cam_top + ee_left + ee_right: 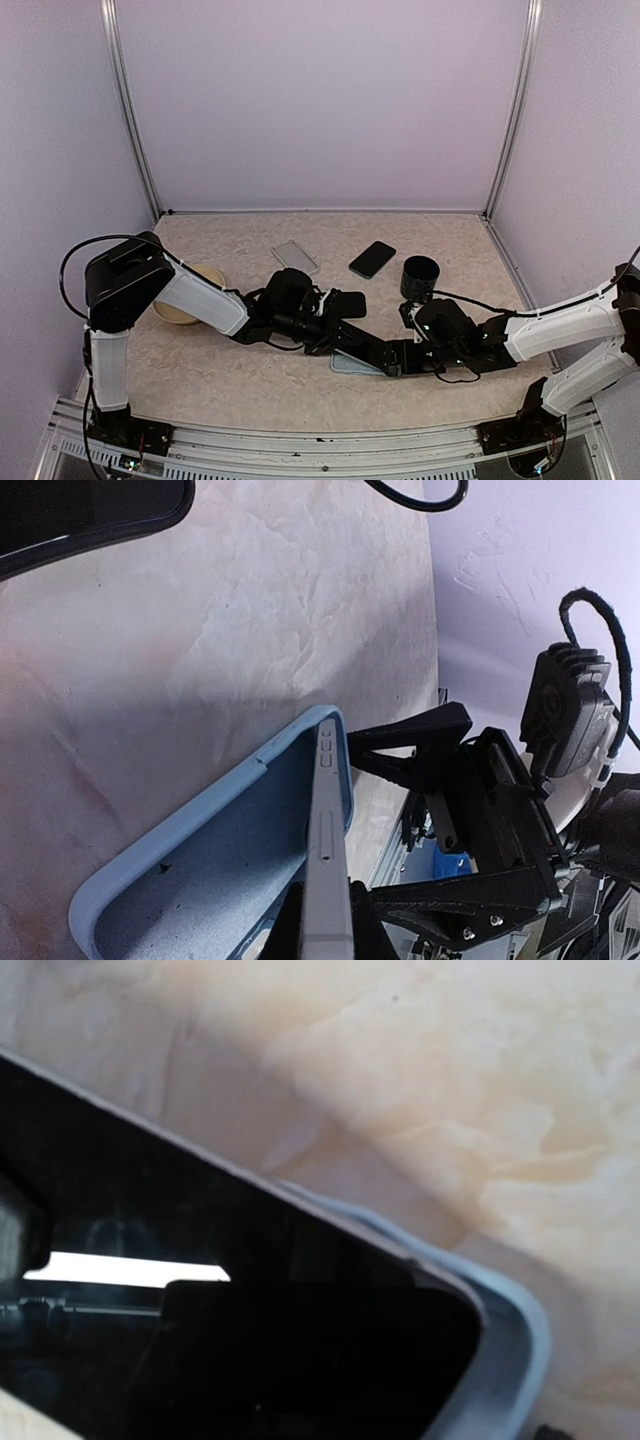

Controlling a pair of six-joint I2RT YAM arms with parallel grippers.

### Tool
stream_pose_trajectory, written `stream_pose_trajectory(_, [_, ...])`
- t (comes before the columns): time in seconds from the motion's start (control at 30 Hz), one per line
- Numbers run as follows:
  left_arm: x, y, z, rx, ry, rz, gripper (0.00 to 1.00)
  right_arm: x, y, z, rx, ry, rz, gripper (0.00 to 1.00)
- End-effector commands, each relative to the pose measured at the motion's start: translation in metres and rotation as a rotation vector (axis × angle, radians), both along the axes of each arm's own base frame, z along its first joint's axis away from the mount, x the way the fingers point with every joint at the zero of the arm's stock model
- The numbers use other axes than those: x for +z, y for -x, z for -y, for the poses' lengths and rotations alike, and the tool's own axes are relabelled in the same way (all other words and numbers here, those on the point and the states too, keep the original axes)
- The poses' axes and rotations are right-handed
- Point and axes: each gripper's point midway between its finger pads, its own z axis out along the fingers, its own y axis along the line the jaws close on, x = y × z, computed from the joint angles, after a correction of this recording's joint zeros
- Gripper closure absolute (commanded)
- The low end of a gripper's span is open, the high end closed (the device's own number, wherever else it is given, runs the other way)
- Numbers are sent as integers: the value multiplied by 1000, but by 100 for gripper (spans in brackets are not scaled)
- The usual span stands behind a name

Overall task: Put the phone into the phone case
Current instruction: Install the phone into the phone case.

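left arm (200, 298): had white links, black joints, looped black cable
right arm (560, 325): was white-shelled, black at wrist

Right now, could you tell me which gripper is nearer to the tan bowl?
Left. The left gripper, holding the phone, is at mid-table, to the right of the tan bowl; the right gripper lies farther right still.

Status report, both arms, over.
Left gripper shut on phone, one edge tilted into blue case. Right gripper open beside case. Nothing in the way.
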Motion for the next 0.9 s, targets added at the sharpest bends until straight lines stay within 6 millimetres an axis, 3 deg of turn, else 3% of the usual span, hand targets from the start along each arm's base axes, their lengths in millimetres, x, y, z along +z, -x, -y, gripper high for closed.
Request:
stream_pose_trajectory(0.0, [-5, -1, 2, 29, 3, -17, 100, -1, 1, -5, 20, -25, -7, 9])
stream_pose_trajectory(0.87, [-14, -14, -8, 171, -42, -26, 100, 7, 11, -44, 194, -66, -5, 13])
